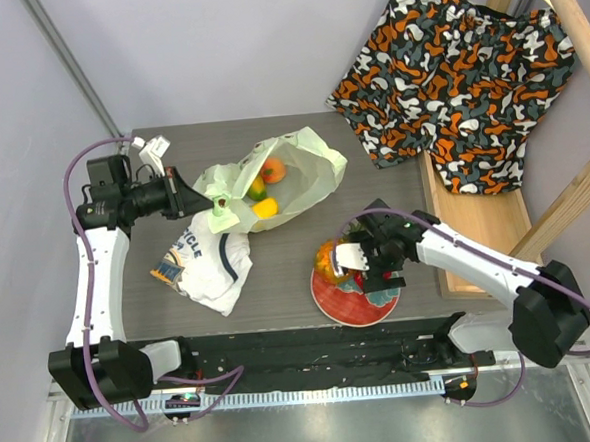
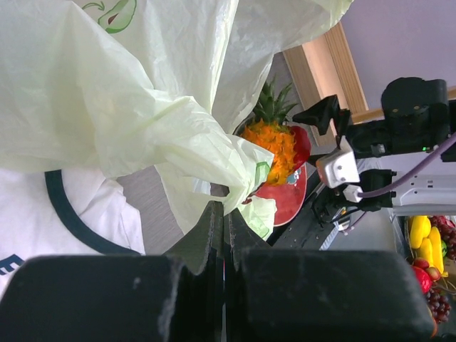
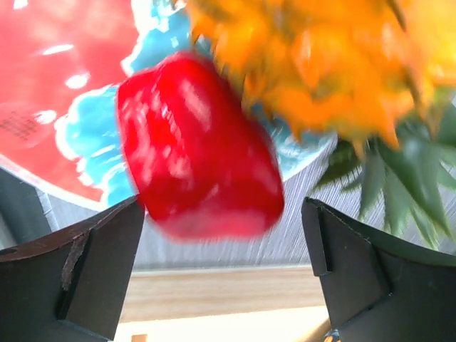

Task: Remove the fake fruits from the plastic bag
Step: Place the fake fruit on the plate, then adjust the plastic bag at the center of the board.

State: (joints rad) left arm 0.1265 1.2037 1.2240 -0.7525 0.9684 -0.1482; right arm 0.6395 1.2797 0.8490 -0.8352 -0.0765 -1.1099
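The pale-green plastic bag [image 1: 290, 171] lies at the table's back middle with its mouth open. An orange-red fruit [image 1: 273, 169], a green one [image 1: 258, 189] and a yellow piece [image 1: 264, 209] show inside it. My left gripper [image 1: 200, 201] is shut on the bag's edge [image 2: 235, 182] at the bag's left side. My right gripper [image 1: 355, 262] hangs open over the red plate [image 1: 355, 299]. In the right wrist view a blurred red fruit [image 3: 199, 149] sits between the spread fingers [image 3: 107, 263], next to the orange pineapple [image 3: 320, 64] on the plate [image 3: 50, 85]. The pineapple also shows in the left wrist view [image 2: 274, 142].
A white T-shirt [image 1: 214, 258] lies at the left front, with a small packet [image 1: 165, 273] at its left edge. Patterned orange-and-black shorts [image 1: 456, 71] hang at the back right above a wooden stand [image 1: 481, 235]. The right arm [image 2: 399, 121] shows beyond the bag in the left wrist view.
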